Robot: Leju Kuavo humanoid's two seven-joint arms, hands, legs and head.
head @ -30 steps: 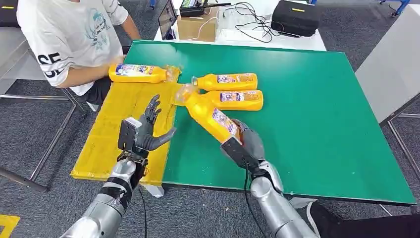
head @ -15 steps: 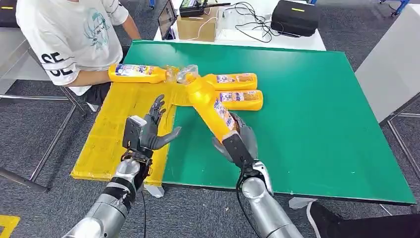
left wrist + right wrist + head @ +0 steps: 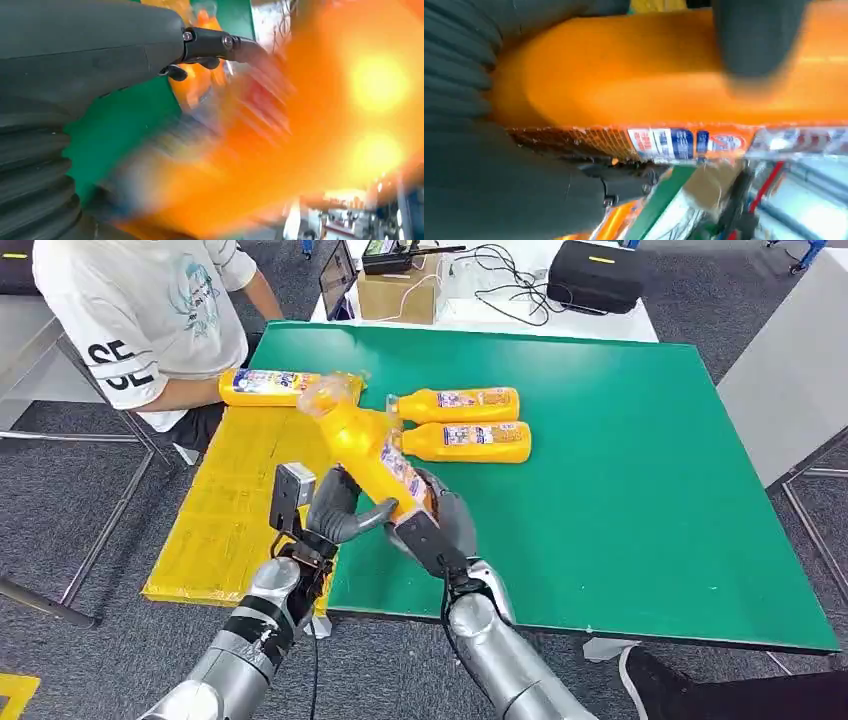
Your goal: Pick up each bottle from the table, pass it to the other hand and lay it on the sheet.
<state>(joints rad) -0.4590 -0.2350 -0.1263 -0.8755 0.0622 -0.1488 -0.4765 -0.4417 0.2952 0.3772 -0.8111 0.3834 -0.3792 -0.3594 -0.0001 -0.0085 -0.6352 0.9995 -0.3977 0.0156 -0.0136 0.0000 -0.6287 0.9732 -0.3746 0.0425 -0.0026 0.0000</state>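
My right hand (image 3: 437, 527) grips an orange bottle (image 3: 366, 447) by its base and holds it tilted above the yellow sheet's right edge, its clear cap end toward the far left. The right wrist view shows the same bottle (image 3: 664, 65) close up, label along its side, wrapped by my right hand (image 3: 499, 175). My left hand (image 3: 335, 508) is right beside the bottle's lower part, thumb reaching across it, fingers apart. In the left wrist view the bottle (image 3: 310, 140) is an orange blur just past my left hand (image 3: 100, 55). A yellow sheet (image 3: 225, 515) lies on the left part of the green table (image 3: 640, 500).
Two more orange bottles (image 3: 462, 402) (image 3: 472, 441) lie side by side on the table. Another bottle (image 3: 275, 387) lies at the sheet's far end, by the arm of a seated person (image 3: 150, 320). A cardboard box (image 3: 398, 292), cables and a black case (image 3: 598, 275) sit beyond the table.
My right hand has carried the bottle leftward and swung its cap end toward the sheet. My left hand has risen and moved right until it meets the bottle.
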